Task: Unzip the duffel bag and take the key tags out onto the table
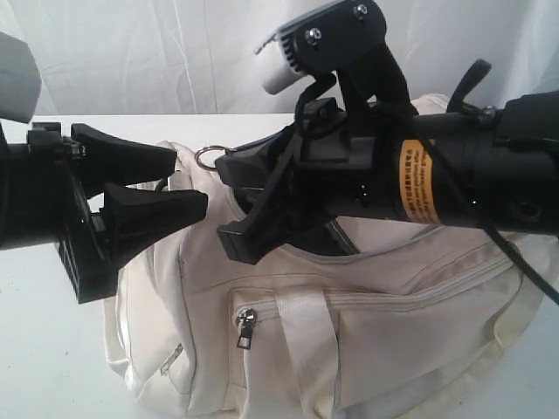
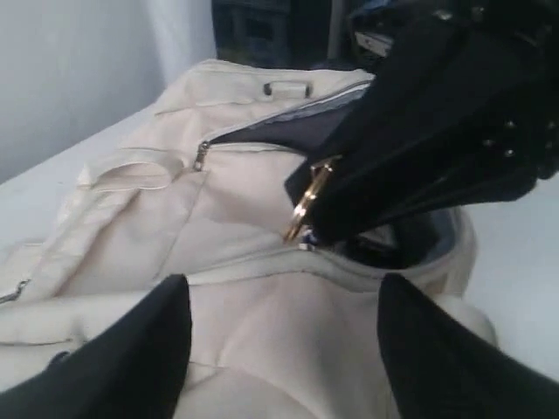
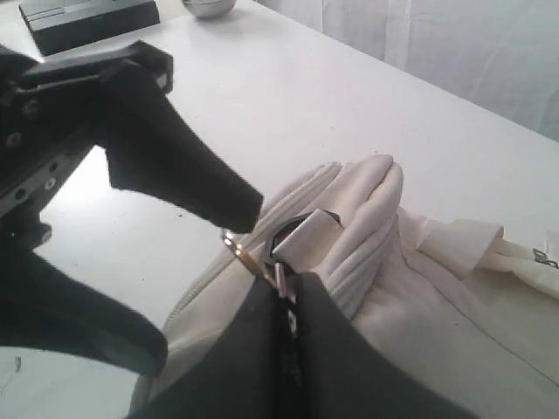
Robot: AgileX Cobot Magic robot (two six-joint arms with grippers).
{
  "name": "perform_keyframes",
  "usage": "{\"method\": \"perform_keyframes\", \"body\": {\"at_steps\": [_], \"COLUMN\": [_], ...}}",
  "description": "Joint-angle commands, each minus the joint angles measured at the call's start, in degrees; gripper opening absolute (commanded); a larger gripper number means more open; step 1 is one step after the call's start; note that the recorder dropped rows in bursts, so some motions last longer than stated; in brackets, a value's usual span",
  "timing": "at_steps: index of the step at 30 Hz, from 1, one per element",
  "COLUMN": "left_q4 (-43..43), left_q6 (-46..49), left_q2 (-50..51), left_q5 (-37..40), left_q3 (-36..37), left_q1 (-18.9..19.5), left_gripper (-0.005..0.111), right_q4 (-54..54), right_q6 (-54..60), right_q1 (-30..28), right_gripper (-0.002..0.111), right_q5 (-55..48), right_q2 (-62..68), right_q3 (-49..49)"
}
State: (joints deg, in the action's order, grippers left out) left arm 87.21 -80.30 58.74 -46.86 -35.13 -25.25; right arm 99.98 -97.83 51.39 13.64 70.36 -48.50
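Two grippers at your duffel bag: left gripper spread wide just off its end, right gripper pinched shut on the zipper pull.

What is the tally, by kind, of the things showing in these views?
duffel bag: 1
grippers: 2 (left gripper, jaws open; right gripper, jaws shut)
metal ring pinched by the right gripper: 1
side-pocket zipper pull: 1
key tags: 0 in view
metal bowl: 1
black box: 1
Total: 7
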Motion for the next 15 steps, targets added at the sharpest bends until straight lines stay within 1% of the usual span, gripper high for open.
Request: {"method": "perform_keyframes", "body": {"at_steps": [1, 7, 12, 13, 15], "left_q4": [1.2, -2.0, -8.2, -8.2, -7.6], "left_q6": [-3.5, -1.1, 4.7, 5.3, 5.4], "left_q2": [-0.5, -0.3, 0.7, 1.4, 3.0], "left_q5": [-1.6, -2.5, -2.0, -0.8, -1.0], "left_q3": [1.9, 3.9, 3.9, 3.9, 3.9], "left_q1": [-0.1, -0.1, -0.1, -0.1, -0.1], "left_gripper": [0.065, 0.065, 0.064, 0.064, 0.064], "right_q4": [-2.6, -3.5, -4.2, -4.2, -5.3], "right_q6": [-0.4, -0.4, -0.4, -0.4, -0.4], "right_q1": [-0.1, -0.1, -0.1, -0.1, -0.1], "right_gripper": [0.0, 0.0, 0.0, 0.0, 0.0], "right_q5": [0.3, 2.3, 4.3, 4.9, 4.9], "right_q2": [-0.6, 0.4, 1.7, 1.8, 1.8], "right_q3": [-0.9, -2.3, -2.3, -2.3, -2.3]}}
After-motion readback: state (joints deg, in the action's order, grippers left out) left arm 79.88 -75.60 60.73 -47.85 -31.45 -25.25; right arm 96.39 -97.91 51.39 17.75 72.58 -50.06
